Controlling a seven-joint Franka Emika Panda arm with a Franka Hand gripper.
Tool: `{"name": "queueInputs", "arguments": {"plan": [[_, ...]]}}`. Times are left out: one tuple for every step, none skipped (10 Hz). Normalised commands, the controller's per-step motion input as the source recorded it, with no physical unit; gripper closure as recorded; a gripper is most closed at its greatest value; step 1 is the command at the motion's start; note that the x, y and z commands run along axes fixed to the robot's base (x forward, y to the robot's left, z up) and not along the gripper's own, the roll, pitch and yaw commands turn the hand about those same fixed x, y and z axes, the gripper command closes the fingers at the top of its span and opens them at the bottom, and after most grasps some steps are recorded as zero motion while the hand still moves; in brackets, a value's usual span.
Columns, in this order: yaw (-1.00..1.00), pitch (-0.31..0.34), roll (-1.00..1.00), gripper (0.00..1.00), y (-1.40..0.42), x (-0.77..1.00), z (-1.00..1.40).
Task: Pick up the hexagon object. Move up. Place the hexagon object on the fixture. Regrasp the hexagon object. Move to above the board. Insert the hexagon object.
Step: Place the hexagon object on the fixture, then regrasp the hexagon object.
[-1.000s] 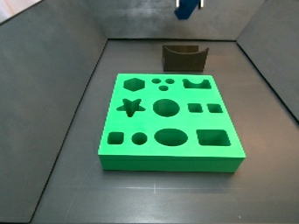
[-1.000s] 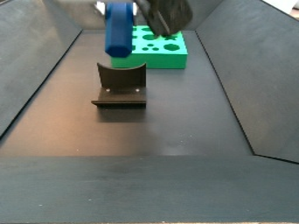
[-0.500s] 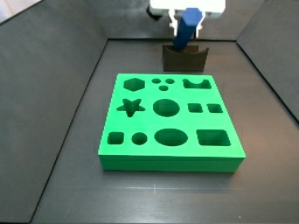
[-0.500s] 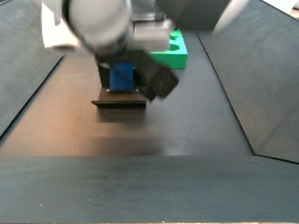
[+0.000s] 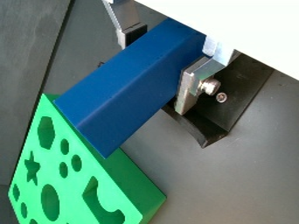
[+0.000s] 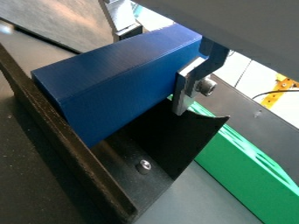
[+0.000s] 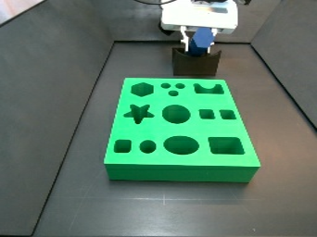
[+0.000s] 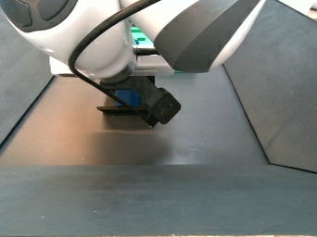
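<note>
The hand (image 5: pixel 163 54) grips the hexagon object (image 5: pixel 122 92) low over the fixture (image 7: pixel 196 62). Seat it squarely in the notch before letting go.

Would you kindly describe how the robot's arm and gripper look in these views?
The arm is bulky, with glossy white and grey rounded shells and a thin black cable looping across it. The gripper, over the fixture, has flat silver plate fingers, one fastened with a visible screw.

The hexagon object (image 5: pixel 122 92) is solid deep blue. The board (image 7: pixel 180 130) is bright plain green. The fixture (image 6: pixel 176 150) is dark grey-brown. The end effector (image 5: pixel 158 52) has silver fingers (image 5: pixel 193 83) and, in a side view, a white body. The floor (image 7: pixel 74 194) is dark grey.
</note>
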Motion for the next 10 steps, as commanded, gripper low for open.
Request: {"name": "queueInputs", "arguments": {"plan": [[-0.13,-0.064,-0.09,1.00,0.16,0.07,-0.35],[-0.13,-0.065,-0.09,1.00,0.16,0.07,-0.35],[-0.11,-0.067,-0.09,1.00,0.16,0.07,-0.34],[0.00,0.000,0.00,1.00,-0.50,0.00,-0.17],[0.00,0.000,0.00,0.00,0.00,0.00,0.00],[0.00,-0.019,0.02,0.00,0.00,0.00,1.00],[0.00,-0.012,0.02,0.00,0.00,-0.01,1.00],[0.02,-0.015,0.03,0.00,0.01,-0.02,1.00],[0.02,-0.013,0.03,0.00,0.01,-0.04,1.00],[0.02,-0.008,0.03,0.00,0.01,-0.04,1.00]]}}
